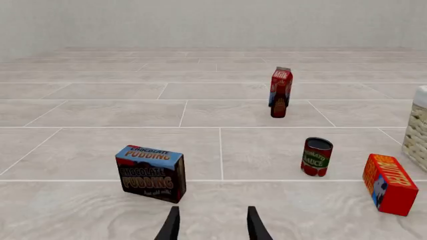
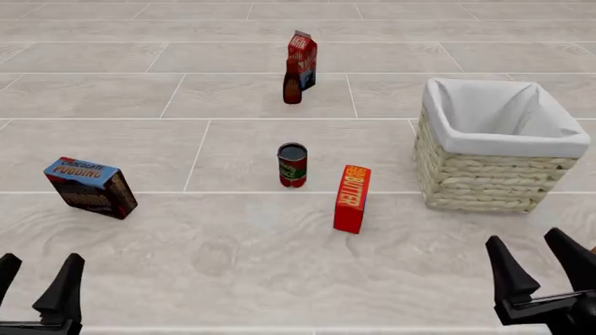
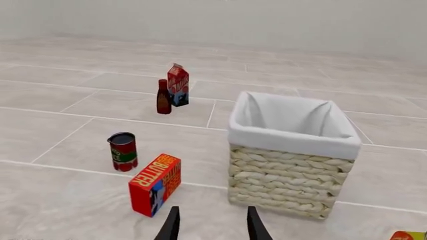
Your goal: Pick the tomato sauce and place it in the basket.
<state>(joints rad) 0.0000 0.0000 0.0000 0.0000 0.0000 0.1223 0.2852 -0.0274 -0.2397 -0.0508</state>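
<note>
The tomato sauce (image 2: 292, 165) is a small tin can with a red and green label and a grey top, standing upright mid-table. It also shows in the left wrist view (image 1: 316, 156) and the right wrist view (image 3: 123, 151). The basket (image 2: 493, 174) is a large pale wicker square with a white liner, at the right; it appears empty and shows in the right wrist view (image 3: 287, 172). My left gripper (image 2: 35, 283) is open and empty at the near left. My right gripper (image 2: 543, 269) is open and empty at the near right, in front of the basket.
A red BUTTER box (image 2: 352, 198) stands just right of and nearer than the can. A chocolate pudding box (image 2: 91, 187) sits at the left. A dark bottle (image 2: 292, 88) and a red carton (image 2: 303, 59) stand at the back.
</note>
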